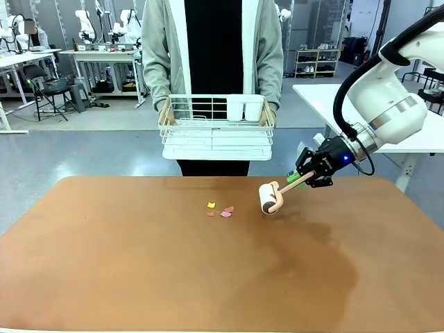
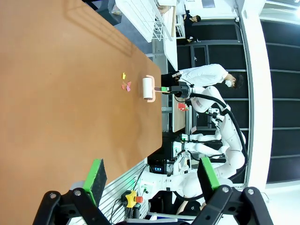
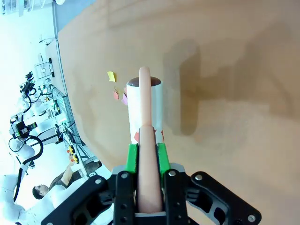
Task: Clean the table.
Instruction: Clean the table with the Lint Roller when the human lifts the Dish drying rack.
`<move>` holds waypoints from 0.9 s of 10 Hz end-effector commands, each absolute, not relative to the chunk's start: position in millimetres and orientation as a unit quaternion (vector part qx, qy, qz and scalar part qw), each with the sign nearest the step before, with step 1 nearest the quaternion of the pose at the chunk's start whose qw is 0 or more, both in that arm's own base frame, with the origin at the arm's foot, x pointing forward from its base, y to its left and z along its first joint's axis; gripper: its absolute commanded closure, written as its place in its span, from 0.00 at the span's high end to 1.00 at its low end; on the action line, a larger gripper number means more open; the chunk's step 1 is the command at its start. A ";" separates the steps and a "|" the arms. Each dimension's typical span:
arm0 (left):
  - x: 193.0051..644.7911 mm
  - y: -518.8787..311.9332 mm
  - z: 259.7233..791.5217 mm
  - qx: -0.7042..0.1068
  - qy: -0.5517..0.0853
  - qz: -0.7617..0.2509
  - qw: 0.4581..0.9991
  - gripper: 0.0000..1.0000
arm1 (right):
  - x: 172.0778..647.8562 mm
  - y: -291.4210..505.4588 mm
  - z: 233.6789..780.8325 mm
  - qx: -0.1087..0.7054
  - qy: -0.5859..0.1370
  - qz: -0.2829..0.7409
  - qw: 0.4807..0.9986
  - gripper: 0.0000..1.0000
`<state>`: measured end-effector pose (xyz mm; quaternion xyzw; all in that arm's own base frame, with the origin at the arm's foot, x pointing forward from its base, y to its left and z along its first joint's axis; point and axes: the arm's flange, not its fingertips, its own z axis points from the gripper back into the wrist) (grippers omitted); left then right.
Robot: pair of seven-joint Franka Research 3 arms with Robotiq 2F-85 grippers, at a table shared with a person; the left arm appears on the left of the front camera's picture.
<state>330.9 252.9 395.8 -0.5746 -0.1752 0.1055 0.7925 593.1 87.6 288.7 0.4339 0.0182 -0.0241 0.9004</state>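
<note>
Ok, R gripper [image 1: 304, 178] is clamped on the peach handle of the lint roller [image 1: 269, 198]. Handle slants down-left from the jaws, white roll at its far end, low over the table [image 1: 139, 263]; can't tell if it touches. Table's long axis runs L-R across my front view. Paper scraps [image 1: 220, 210] lie just left of the roll. L gripper [image 2: 152, 168] is spread wide, holding nothing.

reddish-brown table [image 1: 139, 277]; a few small coloured paper scraps [image 1: 226, 214] lie clustered toward its far side.
</note>
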 end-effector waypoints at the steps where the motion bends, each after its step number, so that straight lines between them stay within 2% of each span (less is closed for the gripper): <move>1: 328.2 254.3 396.3 -0.581 -0.182 0.099 0.787 1.00 | 585.2 99.4 278.5 0.455 -0.019 -0.005 0.890 0.21; 9: 328.2 254.3 396.3 -0.581 -0.182 0.099 0.787 1.00 | 589.3 135.6 231.5 0.458 -0.008 -0.023 0.889 0.21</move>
